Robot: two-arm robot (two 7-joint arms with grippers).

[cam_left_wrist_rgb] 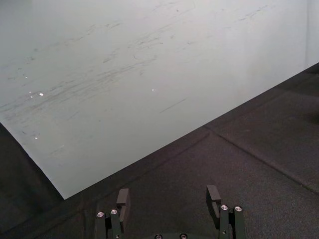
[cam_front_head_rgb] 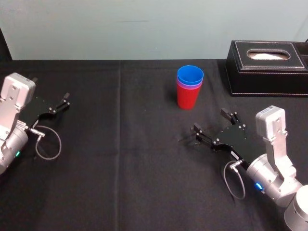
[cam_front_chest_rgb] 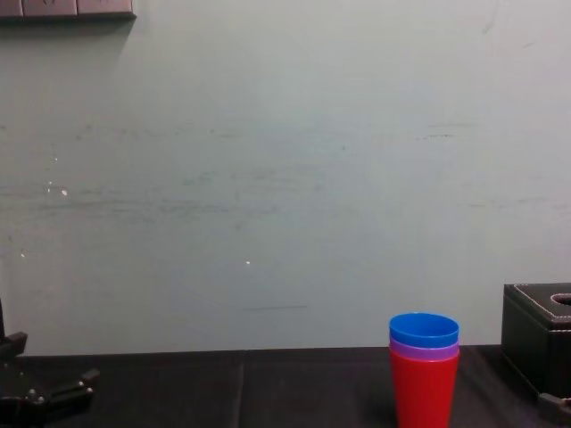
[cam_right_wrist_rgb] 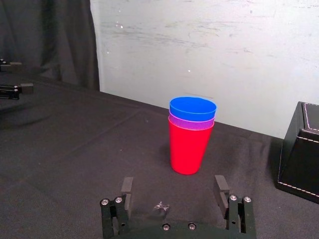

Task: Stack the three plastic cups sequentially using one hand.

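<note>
My right gripper [cam_front_head_rgb: 210,122] sits low over the black cloth-covered table [cam_front_head_rgb: 120,183], its two flat fingers spread apart and empty, near the cups but not touching them. Just beyond it the three smooth tapered plastic tumblers stand nested upright: red cup [cam_front_head_rgb: 187,99] at the bottom, purple cup [cam_front_head_rgb: 188,86] inside it, blue cup [cam_front_head_rgb: 190,75] on top. A black stitched tissue box [cam_front_head_rgb: 267,67] sits to their right. My left gripper [cam_front_head_rgb: 60,102] is parked far left, also open.
</note>
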